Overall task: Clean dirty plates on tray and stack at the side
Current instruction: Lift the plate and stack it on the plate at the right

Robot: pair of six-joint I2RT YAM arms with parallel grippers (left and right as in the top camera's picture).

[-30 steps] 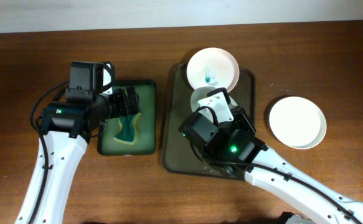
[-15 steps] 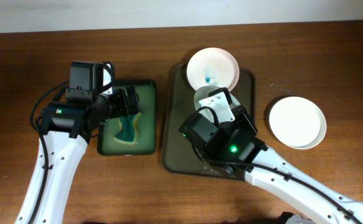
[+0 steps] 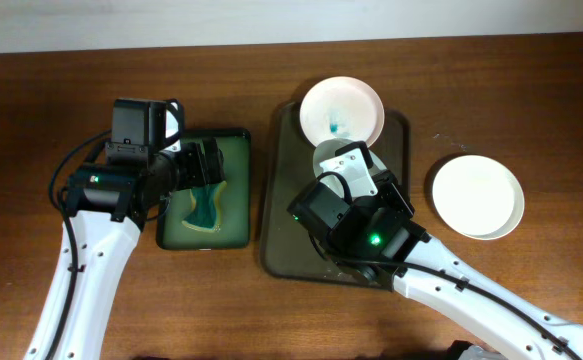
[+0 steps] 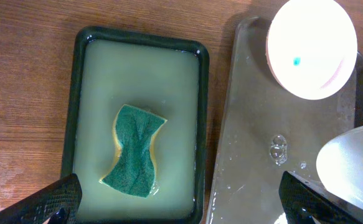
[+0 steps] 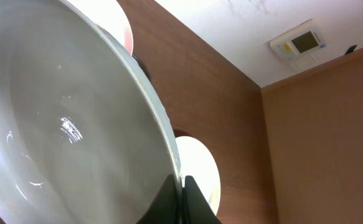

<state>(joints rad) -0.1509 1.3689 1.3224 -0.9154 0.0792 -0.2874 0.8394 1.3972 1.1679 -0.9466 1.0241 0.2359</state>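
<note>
In the overhead view the brown-grey tray [image 3: 286, 220] holds a plate with a teal smear [image 3: 342, 110] at its far end. My right gripper [image 3: 346, 170] is shut on the rim of a second plate [image 3: 326, 155], held tilted above the tray. In the right wrist view the fingers [image 5: 181, 186] pinch that plate's rim [image 5: 56, 124]. A plain white plate [image 3: 477, 195] lies on the table to the right of the tray. My left gripper [image 4: 181, 208] is open and empty, hovering above the green tray. The smeared plate [image 4: 312, 46] and the held plate [image 4: 355, 162] also show in the left wrist view.
A smaller green tray [image 3: 233, 140] with a dark rim stands left of the brown tray, with a teal sponge [image 4: 134, 149] lying in it. Water drops [image 4: 279, 148] sit on the brown tray [image 4: 249, 124]. Bare wooden table lies around both trays.
</note>
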